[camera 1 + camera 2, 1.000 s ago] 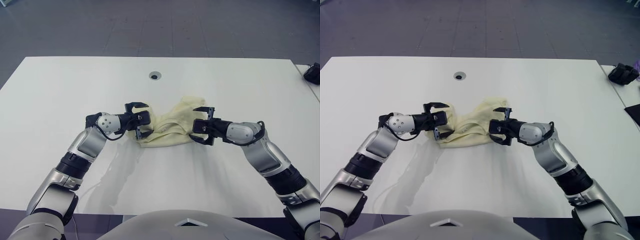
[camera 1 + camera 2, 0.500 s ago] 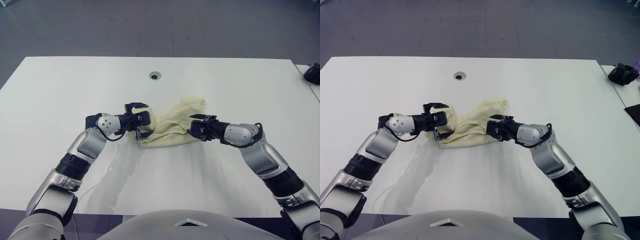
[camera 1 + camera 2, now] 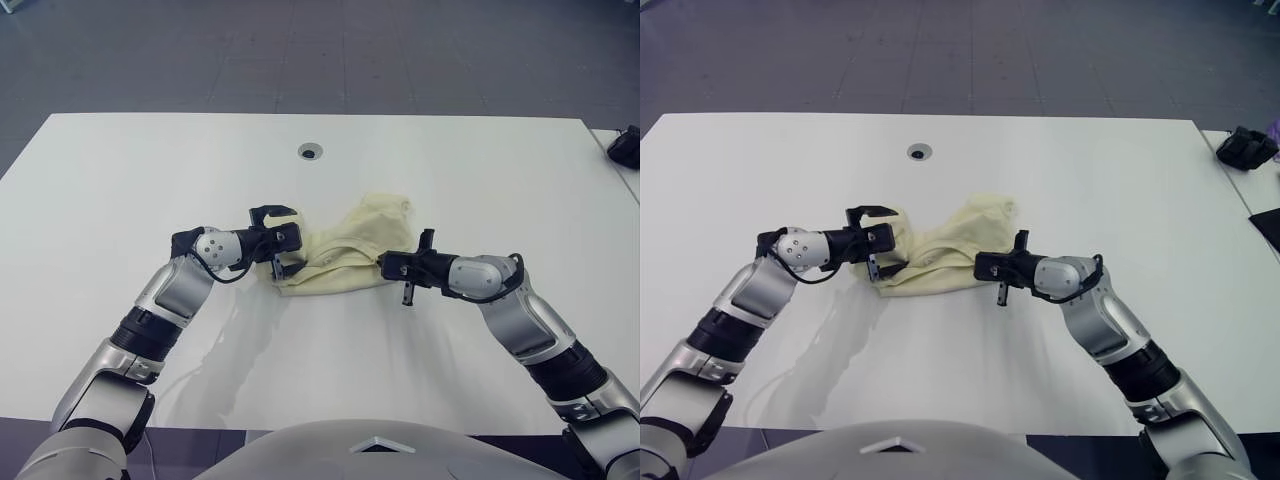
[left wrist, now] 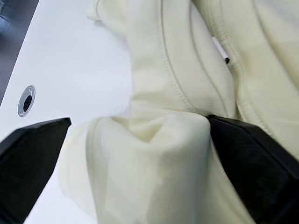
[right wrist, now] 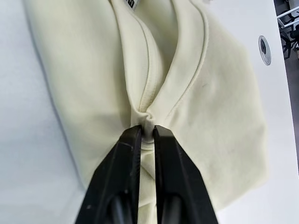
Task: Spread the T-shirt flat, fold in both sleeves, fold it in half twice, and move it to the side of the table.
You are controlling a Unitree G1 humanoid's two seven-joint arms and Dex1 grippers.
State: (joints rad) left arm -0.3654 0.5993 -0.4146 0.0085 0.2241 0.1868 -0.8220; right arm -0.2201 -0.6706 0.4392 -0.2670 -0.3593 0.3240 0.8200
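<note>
Fingers of the right gripper [image 5: 145, 131] had just clenched on a T-shirt [image 3: 345, 255] fold, the left gripper [image 3: 285, 242] stayed released opposite, so spreading awaited one grasp.

White table [image 3: 480, 170], glossy top, faint soft reflections toward the near edge. Round cable hole [image 3: 310, 151] with a grey rim, near the far edge, about mid-width. Beyond the far edge, dark grey floor [image 3: 350, 50] with faint tile seams. Just off the right edge, a second white surface [image 3: 1262, 185] set apart by a narrow gap; a black bundled object [image 3: 1244, 146] sits on its far part, and a dark flat item [image 3: 1268, 228] lies nearer. Light even, no hard shadows. No walls or windows in view.
</note>
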